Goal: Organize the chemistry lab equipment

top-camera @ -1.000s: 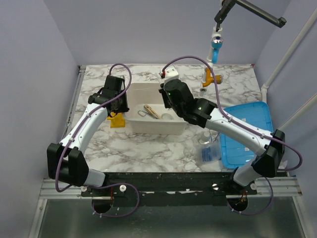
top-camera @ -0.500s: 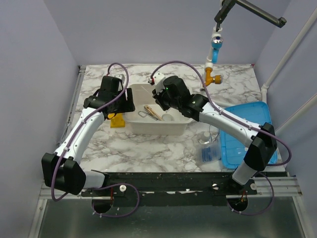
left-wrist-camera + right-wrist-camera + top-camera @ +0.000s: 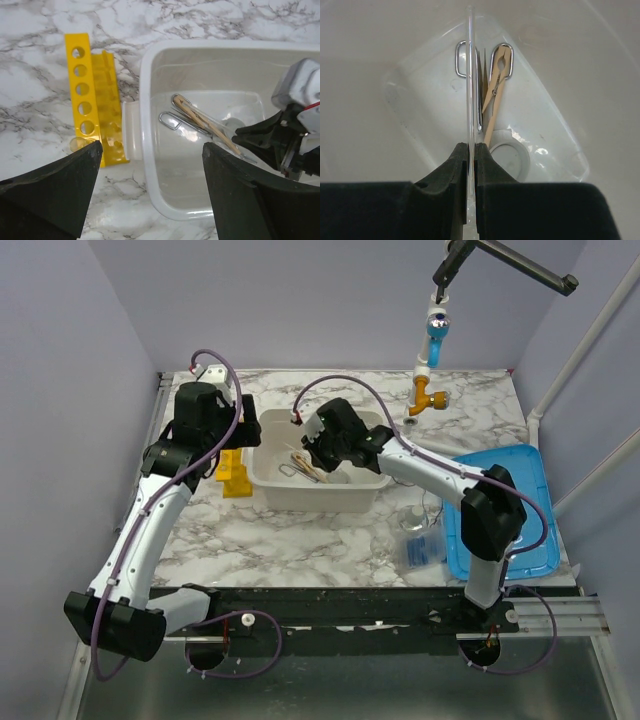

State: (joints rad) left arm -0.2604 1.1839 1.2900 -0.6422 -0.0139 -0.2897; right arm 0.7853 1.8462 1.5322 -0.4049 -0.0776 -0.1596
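Left gripper (image 3: 150, 150) was pictured spread wide, nothing between its fingers, above the left wall of the white tub (image 3: 146, 90) at the centre of the overhead view. The yellow holed tube rack (image 3: 89, 100) was seen on the marble table (image 3: 300, 540), just beside the tub's left side. On the tub's floor, the silver tongs (image 3: 461, 60) and the tan wooden stick (image 3: 496, 87) were laid side by side. The right gripper (image 3: 471, 146) was pictured inside the tub, pressed together on a thin clear glass rod (image 3: 469, 70) projecting past its fingertips. At lower right, the clear plastic bag with blue contents (image 3: 425, 545) was set beside a blue tray (image 3: 505, 505).
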